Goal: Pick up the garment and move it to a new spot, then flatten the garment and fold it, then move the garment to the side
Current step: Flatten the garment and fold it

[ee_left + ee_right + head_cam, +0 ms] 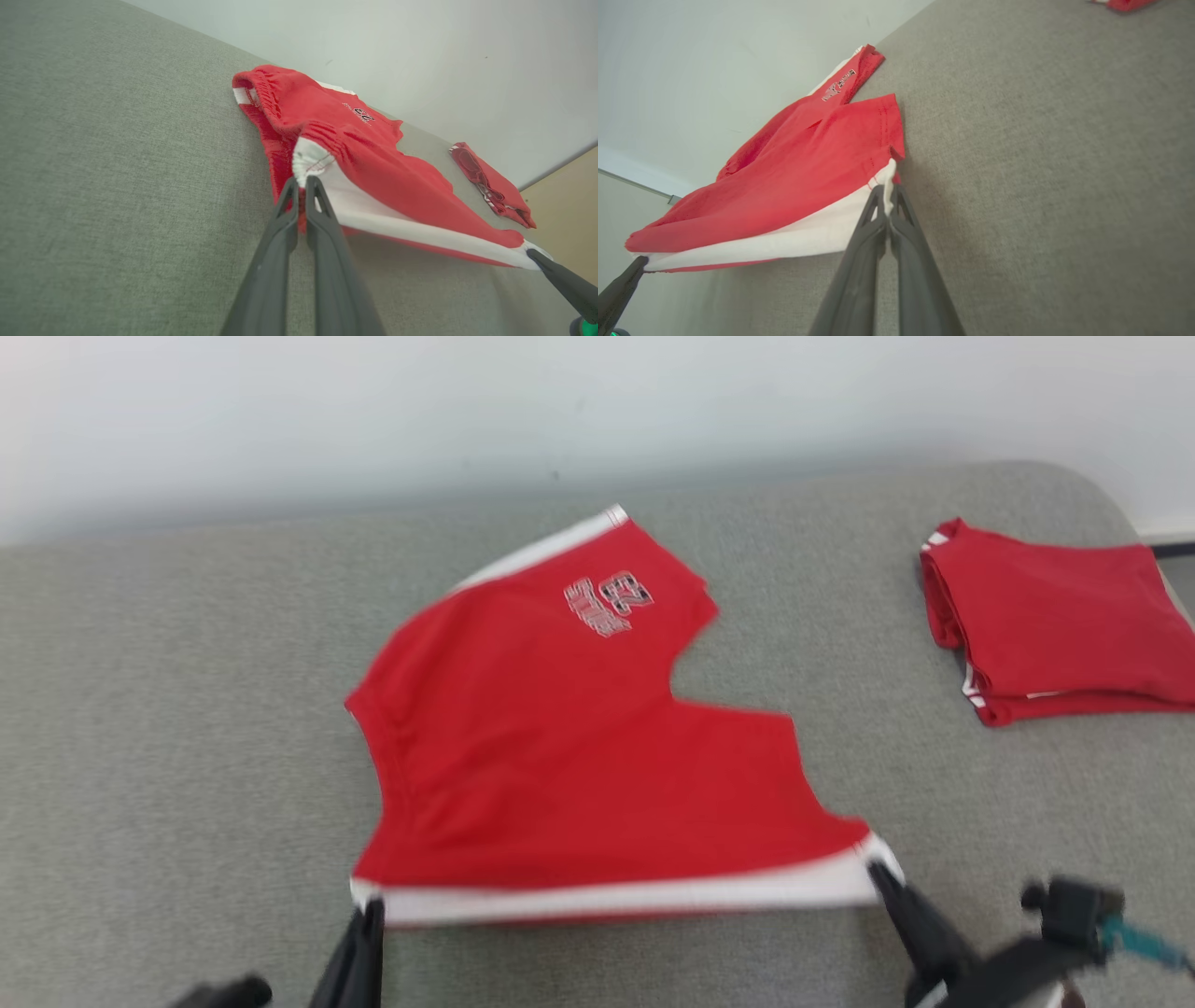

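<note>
The garment (pixel 560 747) is a pair of red shorts with white side stripes and a printed number, spread over the grey cushioned surface (pixel 168 728). Its near white-striped edge is lifted and stretched taut between both grippers. My left gripper (pixel 372 907) is shut on the near left corner, which looks bunched at the fingertips in the left wrist view (pixel 301 179). My right gripper (pixel 878 870) is shut on the near right corner, where the red leg meets the white stripe (pixel 886 189). The far part of the shorts (pixel 327 107) still rests on the surface.
A second red garment (pixel 1055 621), folded into a neat stack, lies at the far right of the grey surface. A pale wall (pixel 560 401) runs along the back edge. The surface's rounded right corner (pixel 1111 504) is close behind the folded stack.
</note>
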Controlling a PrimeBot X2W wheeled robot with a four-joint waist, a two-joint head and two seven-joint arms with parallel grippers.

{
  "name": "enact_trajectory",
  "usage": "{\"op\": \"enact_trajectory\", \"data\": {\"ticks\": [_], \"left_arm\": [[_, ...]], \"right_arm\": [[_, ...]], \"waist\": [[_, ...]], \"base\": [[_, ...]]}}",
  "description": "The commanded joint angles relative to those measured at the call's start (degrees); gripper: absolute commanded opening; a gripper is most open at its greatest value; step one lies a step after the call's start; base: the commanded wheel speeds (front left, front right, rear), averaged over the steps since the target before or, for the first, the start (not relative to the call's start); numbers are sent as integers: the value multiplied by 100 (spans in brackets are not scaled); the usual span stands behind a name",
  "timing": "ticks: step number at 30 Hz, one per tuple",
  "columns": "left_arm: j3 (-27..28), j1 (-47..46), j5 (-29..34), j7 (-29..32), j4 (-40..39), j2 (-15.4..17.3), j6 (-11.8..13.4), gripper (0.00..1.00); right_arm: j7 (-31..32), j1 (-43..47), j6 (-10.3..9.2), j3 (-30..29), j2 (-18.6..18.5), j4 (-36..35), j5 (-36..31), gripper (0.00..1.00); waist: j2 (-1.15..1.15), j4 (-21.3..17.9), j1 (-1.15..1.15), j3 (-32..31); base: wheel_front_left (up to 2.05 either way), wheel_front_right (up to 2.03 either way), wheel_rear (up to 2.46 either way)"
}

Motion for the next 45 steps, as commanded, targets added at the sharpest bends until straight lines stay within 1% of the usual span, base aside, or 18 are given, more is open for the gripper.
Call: {"op": "enact_trajectory", "data": {"ticks": [1,2,5,7,11,14,17,21,24,26,29,32,35,39,45], "left_arm": [[-9,280,101,-82,123,24,74,0],[-9,280,101,-82,123,24,74,0],[-35,556,146,-118,330,72,111,0],[-90,679,216,-157,435,109,101,0],[-135,781,276,-207,633,-5,55,0],[-94,713,322,-247,682,-75,-19,0],[-14,546,403,-273,620,-120,-104,0],[143,227,382,-285,502,-212,-251,0],[205,-155,434,-279,482,-200,-342,0],[207,-474,412,-199,499,-221,-402,0],[249,-1029,335,-33,640,-278,-456,0],[320,-1646,256,113,939,-337,-504,0],[353,-2208,155,261,1325,-435,-569,0],[307,-2878,180,400,1856,-530,-633,0],[221,-3546,156,419,2676,-760,-810,0]], "right_arm": [[-69,460,1,-185,58,101,-100,0],[-69,460,1,-185,58,101,-100,0],[-12,1034,-8,-351,150,128,-333,0],[43,1343,-8,-475,273,93,-464,0],[206,1706,-9,-782,504,-66,-745,0],[340,1732,-8,-1058,643,-303,-958,0],[468,1563,-8,-1365,732,-584,-1194,0],[762,1132,-8,-1712,756,-910,-1507,0],[1051,586,-8,-1890,824,-998,-1666,0],[1224,136,-8,-1935,856,-921,-1781,0],[1419,-605,-7,-1900,942,-635,-1941,0],[1553,-1411,-6,-1817,1021,-155,-2075,0],[1610,-2212,-6,-1713,1130,491,-2147,0],[1596,-3221,-6,-1527,1269,1438,-2255,0],[1383,-4349,-5,-1182,1399,2727,-2408,0]], "waist": [[1,217,1,-258],[1,217,1,-258],[1,310,1,-388],[1,332,1,-431],[1,358,1,-466],[1,354,1,-481],[1,375,1,-479],[1,409,1,-391],[1,436,1,-292],[1,443,1,-187],[1,484,1,18],[1,511,1,260],[1,523,1,506],[1,575,1,817],[1,740,1,1152]], "base": [[0,0,0],[0,0,0],[0,0,0],[0,0,0],[0,0,0],[0,0,0],[0,0,0],[0,0,0],[0,0,0],[0,0,0],[0,0,0],[0,0,0],[0,0,0],[0,0,0],[0,0,0]]}}
